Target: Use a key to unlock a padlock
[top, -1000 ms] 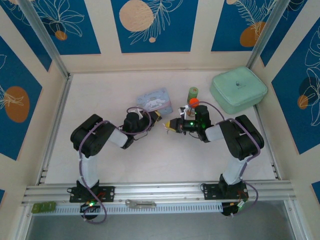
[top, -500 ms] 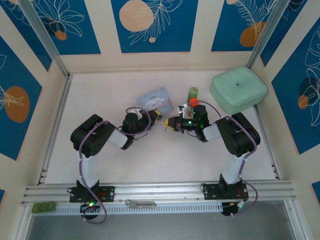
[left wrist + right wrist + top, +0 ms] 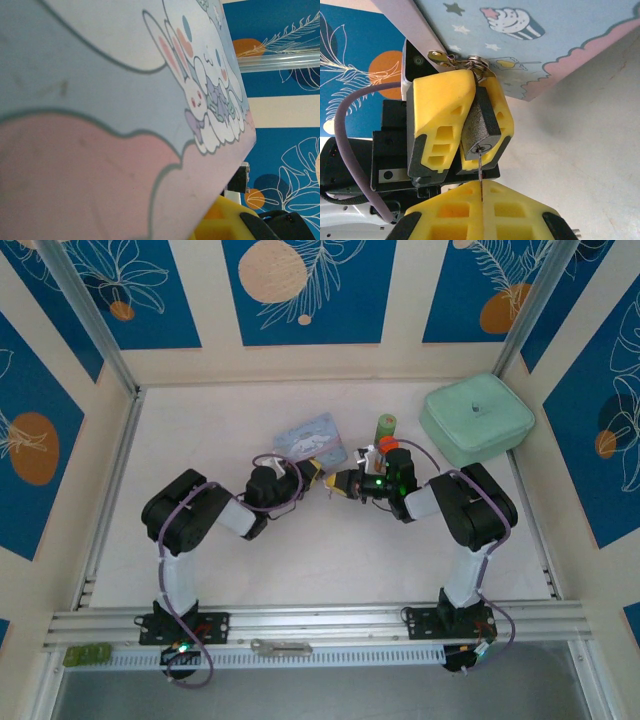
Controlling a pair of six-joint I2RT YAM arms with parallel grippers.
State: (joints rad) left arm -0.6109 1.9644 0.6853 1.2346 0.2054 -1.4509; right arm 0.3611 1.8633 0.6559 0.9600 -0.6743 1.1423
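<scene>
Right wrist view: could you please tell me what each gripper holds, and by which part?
The left gripper clamps the padlock by the sides of its body; the right gripper pinches the key by its rear, blade tip at the keyhole.

- The dark, boxy padlock (image 3: 479,127) is clamped in the left gripper (image 3: 478,95), keyhole turned outward.
- The thin key (image 3: 481,174) is pinched in the right gripper (image 3: 481,197), tip at the keyhole.
</scene>
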